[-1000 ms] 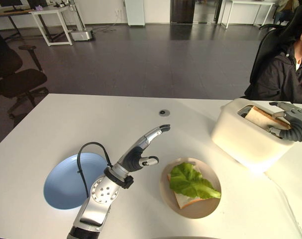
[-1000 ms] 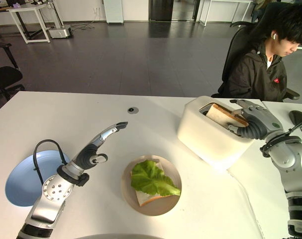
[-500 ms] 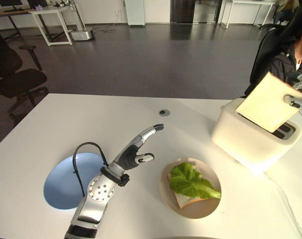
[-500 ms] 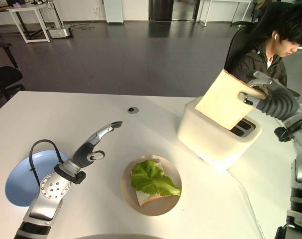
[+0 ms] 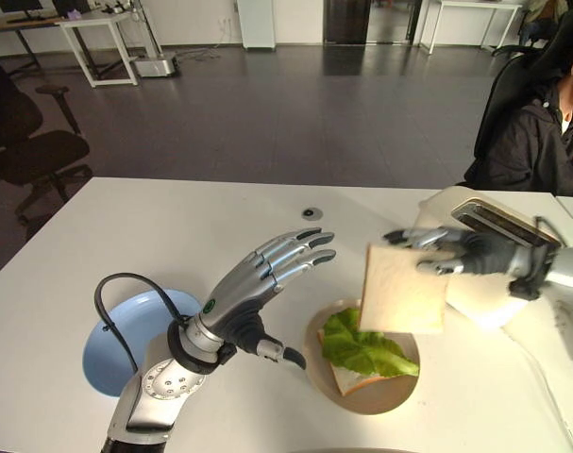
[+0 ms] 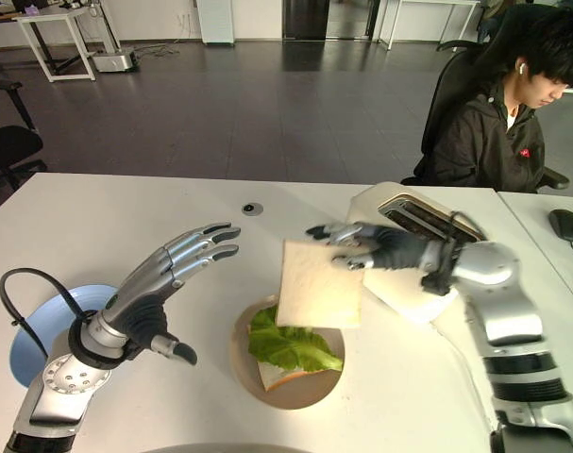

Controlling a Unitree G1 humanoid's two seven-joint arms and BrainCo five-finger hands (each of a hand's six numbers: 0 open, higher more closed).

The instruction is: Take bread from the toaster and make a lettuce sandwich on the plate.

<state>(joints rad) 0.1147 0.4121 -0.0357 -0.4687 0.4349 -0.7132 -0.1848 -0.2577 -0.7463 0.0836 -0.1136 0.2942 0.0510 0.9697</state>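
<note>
while my right hand [image 5: 461, 253] grips the bread slice [image 5: 402, 288] by its top edge, i see the slice hanging upright below the fingers, over the right part of the tan plate [image 5: 385, 396] and over the lettuce leaf [image 5: 362, 347] that covers the bottom slice [image 5: 350, 381]. the white toaster [image 5: 480, 297] sits just behind that hand. my left hand [image 5: 258, 283] hovers unclenched, holding nothing, fingers stretched out, between the blue plate [image 5: 116, 349] and the tan one.

Both eyes are looking down from close behind the left hand [image 5: 251, 291] and right hand [image 5: 467, 253], sharing the table [image 5: 163, 219].
</note>
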